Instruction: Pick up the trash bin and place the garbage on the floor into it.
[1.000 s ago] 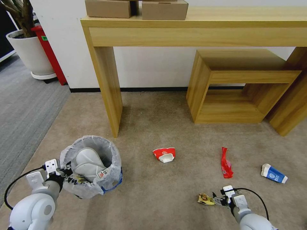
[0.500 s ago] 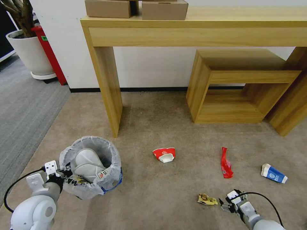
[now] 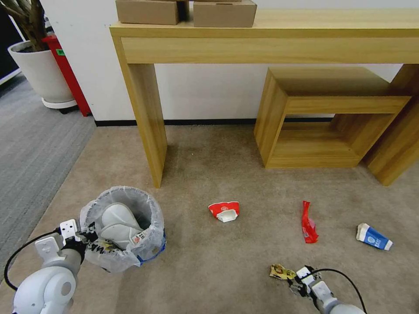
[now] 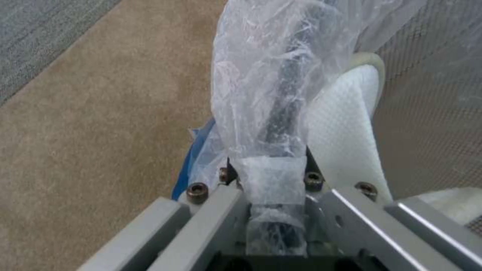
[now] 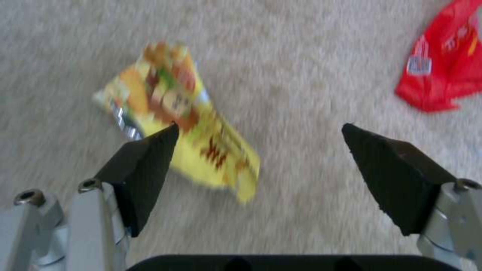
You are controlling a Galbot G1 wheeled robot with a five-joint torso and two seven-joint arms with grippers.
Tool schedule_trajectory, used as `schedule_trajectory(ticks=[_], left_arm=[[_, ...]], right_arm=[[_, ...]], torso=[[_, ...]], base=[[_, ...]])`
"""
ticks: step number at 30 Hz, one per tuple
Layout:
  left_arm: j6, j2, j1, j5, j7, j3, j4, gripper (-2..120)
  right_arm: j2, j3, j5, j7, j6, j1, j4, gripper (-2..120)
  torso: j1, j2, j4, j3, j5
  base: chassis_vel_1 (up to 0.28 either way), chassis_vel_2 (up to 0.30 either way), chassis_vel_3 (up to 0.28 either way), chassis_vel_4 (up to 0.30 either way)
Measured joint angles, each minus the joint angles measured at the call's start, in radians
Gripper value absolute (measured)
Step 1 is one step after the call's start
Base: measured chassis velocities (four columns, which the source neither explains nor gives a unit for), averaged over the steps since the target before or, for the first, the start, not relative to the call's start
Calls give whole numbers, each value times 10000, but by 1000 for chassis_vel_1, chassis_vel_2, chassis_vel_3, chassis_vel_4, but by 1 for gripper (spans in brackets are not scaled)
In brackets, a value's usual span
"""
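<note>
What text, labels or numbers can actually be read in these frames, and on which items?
None reads with certainty.
yellow wrapper: red lettering, blurred.
red wrapper: small white label, too small.
blue-white carton: round emblem, too small.
trash bin: dark letters through its bag, partly hidden.

We see bare carpet [image 3: 227, 257] between bin [image 3: 124, 226] and yellow wrapper [image 3: 281, 272], free passage there; red cup [image 3: 224, 210] lies farther back off that line; table leg [image 3: 146, 117] behind bin blocks that side; red wrapper [image 3: 308, 222] near right gripper [image 3: 299, 281], jaws wide apart
</note>
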Motion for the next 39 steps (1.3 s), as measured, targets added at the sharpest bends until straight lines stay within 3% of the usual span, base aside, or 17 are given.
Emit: schedule_trajectory(ticks=[7, 21, 24, 39], left_arm=[[-66, 1, -5, 0, 0, -25, 50, 1], [-67, -81, -69, 16, -7, 126, 44, 1], [-66, -91, -69, 25, -11, 145, 32, 1], [-126, -102, -98, 103, -17, 299, 3, 1]], right_arm=[[140, -522, 127, 13, 23, 616, -301, 76], [280, -602, 62, 6, 124, 572, -528, 61], [337, -644, 29, 0, 156, 543, -593, 46], [423, -623, -180, -16, 489, 435, -770, 13]], torso=[[0, 0, 1, 0, -1], [0, 0, 0, 0, 0], [0, 0, 0, 0, 0], [0, 0, 1, 0, 0]], base=[[0, 0, 0, 0], [0, 0, 0, 0], [0, 0, 0, 0], [0, 0, 0, 0]])
